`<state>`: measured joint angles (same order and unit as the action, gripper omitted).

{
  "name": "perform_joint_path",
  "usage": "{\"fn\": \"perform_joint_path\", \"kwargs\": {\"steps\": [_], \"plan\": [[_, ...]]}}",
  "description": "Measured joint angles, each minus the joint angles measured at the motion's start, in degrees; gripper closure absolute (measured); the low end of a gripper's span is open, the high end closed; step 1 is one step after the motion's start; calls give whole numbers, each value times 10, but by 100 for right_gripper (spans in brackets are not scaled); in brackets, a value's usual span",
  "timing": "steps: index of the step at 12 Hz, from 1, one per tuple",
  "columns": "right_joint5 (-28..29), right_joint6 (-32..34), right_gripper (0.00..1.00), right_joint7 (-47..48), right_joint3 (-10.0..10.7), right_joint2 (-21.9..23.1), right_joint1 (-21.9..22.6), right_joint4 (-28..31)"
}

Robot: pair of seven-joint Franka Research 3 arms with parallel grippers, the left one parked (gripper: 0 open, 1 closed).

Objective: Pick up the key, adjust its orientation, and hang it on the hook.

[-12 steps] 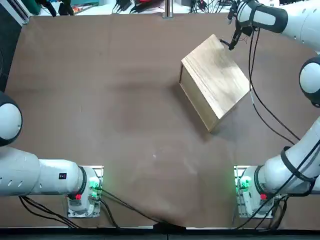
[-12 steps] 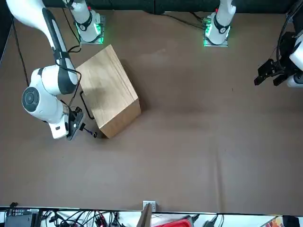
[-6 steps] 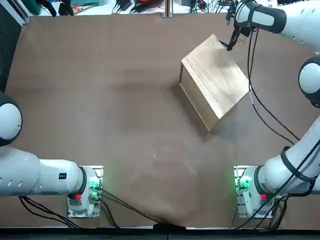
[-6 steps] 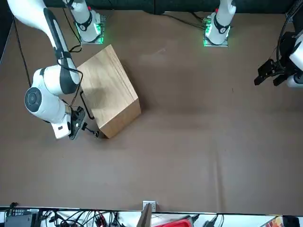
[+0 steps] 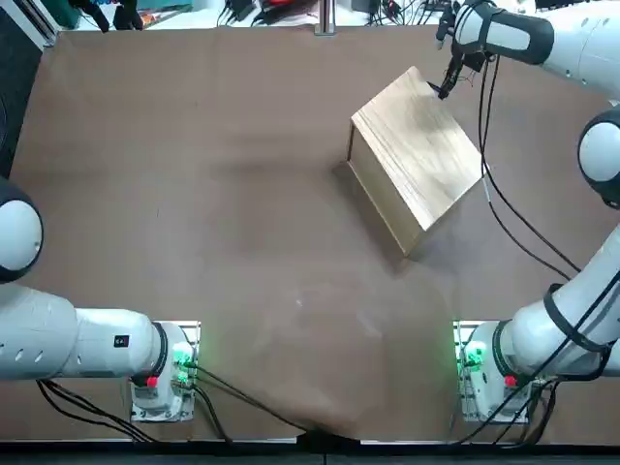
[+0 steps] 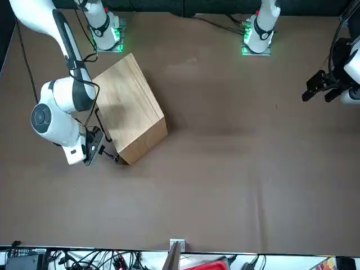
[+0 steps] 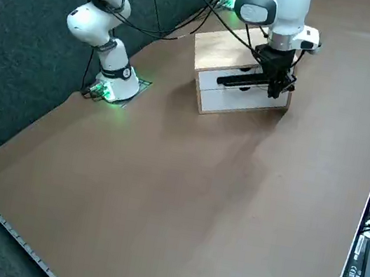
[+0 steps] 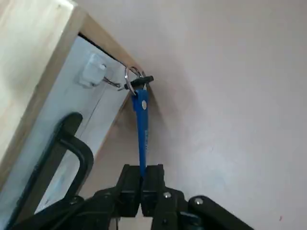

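At the table's far right, my right pincer (image 8: 143, 173) is gripping the blue key (image 8: 142, 127), so the pickup is counting as done. Its ring (image 8: 127, 78) is meeting or nearing the hook (image 8: 111, 83); hanging and release are remaining.

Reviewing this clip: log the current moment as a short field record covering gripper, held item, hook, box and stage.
right gripper: at the wooden box's drawer side, jaws closed on the blue tag
held item: blue tag with a metal ring and a small dark piece at its far end
hook: metal hook on a white mount, fixed to the box's white front
box: wooden box standing on the table, black handle on its front
stage: ring close to the hook; whether they touch, cannot tell
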<state>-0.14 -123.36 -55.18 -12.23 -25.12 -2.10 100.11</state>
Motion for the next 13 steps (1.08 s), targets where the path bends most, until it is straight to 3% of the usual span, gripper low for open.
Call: {"fn": "perform_joint_path", "kwargs": {"steps": [13], "plan": [[9,12,96,-20,0,-3,0,0]]}}
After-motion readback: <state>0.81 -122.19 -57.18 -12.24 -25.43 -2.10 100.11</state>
